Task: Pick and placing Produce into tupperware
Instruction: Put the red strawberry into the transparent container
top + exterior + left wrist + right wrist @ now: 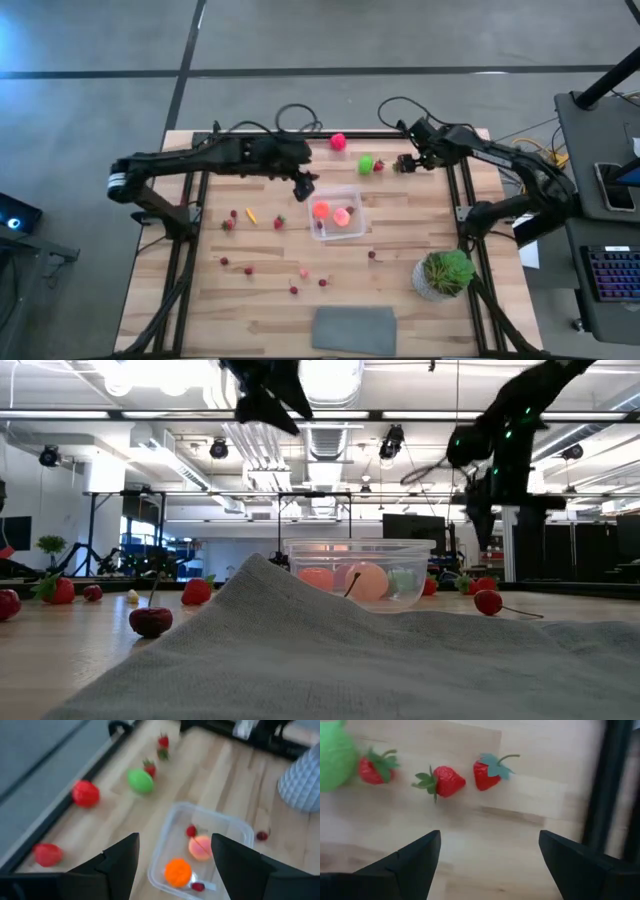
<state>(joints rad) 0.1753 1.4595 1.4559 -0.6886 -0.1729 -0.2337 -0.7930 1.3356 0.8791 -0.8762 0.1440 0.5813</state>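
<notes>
The clear tupperware [338,213] stands mid-table and holds an orange piece [177,871], a pink piece [201,846] and small red berries. My left gripper [305,185] is open and empty, raised above the tub's far left corner; its wrist view looks down into the tub [235,827]. My right gripper [405,163] is open and empty at the far right. It hovers by three strawberries [442,781] and a green piece [366,163]. A pink-red ball [338,141] lies near the far edge. More small produce [250,214] lies scattered at the left and near middle.
A leafy potted plant [444,272] stands at the near right. A flat grey cloth [354,328] lies at the near edge and fills the low view's foreground [300,650]. Black frame rails [190,210] run along the table's left, right and far sides.
</notes>
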